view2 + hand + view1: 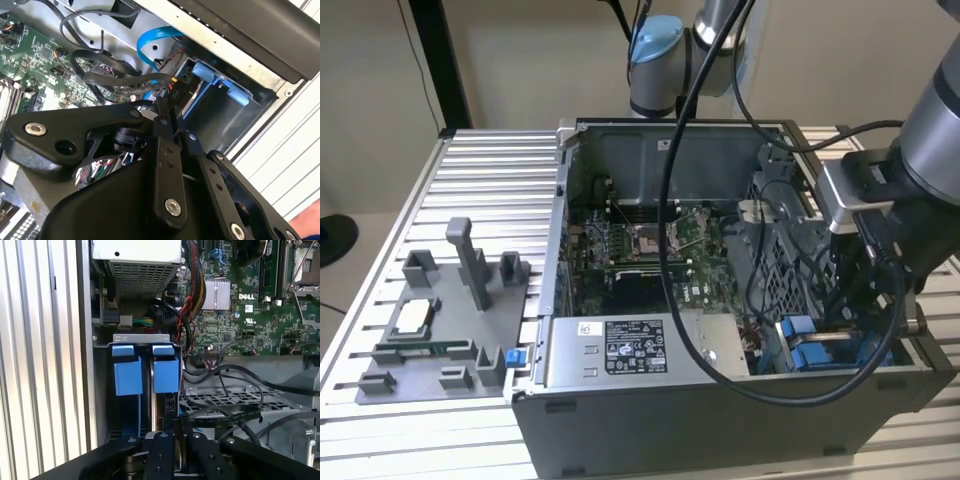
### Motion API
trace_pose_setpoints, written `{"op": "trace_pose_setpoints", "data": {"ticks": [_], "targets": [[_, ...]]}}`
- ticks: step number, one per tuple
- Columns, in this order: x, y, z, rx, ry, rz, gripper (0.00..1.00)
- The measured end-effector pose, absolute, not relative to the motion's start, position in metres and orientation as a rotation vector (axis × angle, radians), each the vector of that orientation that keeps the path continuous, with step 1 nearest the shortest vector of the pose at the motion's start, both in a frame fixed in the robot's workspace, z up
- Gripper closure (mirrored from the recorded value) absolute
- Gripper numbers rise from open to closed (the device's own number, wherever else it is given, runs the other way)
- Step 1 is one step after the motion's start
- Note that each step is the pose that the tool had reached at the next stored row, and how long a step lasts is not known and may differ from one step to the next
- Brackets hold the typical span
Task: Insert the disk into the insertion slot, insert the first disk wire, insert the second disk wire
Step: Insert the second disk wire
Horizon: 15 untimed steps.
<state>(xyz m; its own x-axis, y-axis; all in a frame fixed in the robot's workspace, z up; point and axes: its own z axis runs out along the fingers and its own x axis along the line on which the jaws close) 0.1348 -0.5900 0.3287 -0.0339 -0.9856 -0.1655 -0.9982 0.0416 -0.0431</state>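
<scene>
Seemingly claw (176,440) hovers just above disk (159,407).

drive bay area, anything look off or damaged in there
Nothing looks damaged. The insertion slot shows its blue tabs side by side and level, and loose black cables trail across the perforated cage beside it, which looks untidy but not broken.

Bright blue carrier tabs (145,372); green motherboard (260,315); black gripper (175,460); silver ribbed table (490,190); perforated grey cage (142,277).
</scene>
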Motion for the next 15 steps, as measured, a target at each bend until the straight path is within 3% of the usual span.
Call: {"op": "trace_pose_setpoints", "data": {"ticks": [4,15], "targets": [[0.135,-0.59,0.333,-2.072,2.153,0.129,0.0],[0.135,-0.59,0.383,-2.073,2.154,0.128,0.0]]}}
